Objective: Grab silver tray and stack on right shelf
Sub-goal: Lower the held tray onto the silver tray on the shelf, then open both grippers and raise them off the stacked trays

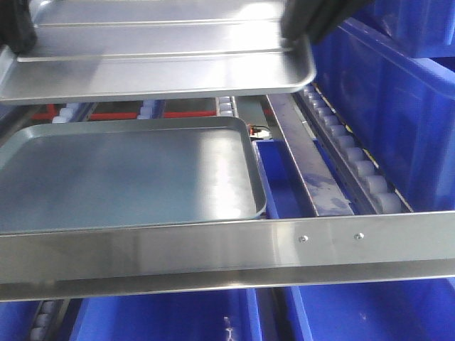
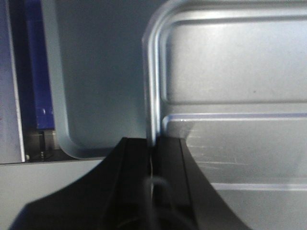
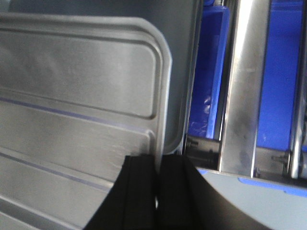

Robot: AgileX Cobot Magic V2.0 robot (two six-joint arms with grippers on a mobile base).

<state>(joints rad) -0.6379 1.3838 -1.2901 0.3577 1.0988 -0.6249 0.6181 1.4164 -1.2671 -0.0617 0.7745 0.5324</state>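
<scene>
Right shelf (image 1: 213, 245), roller tracks, blue bins (image 1: 398, 106) alongside, carries a smooth tray (image 1: 121, 177). Silver tray (image 1: 156, 64) hangs level just above it, apart, long axis running arm to arm. Left jaws and right jaws each clamp a short-end rim, equally near. Prob. straight down to stack.

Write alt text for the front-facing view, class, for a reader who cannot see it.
The left gripper and right gripper hold a ribbed silver tray by its side edges above a smooth tray lying on a roller shelf. Blue bins stand to the right and below.
</scene>
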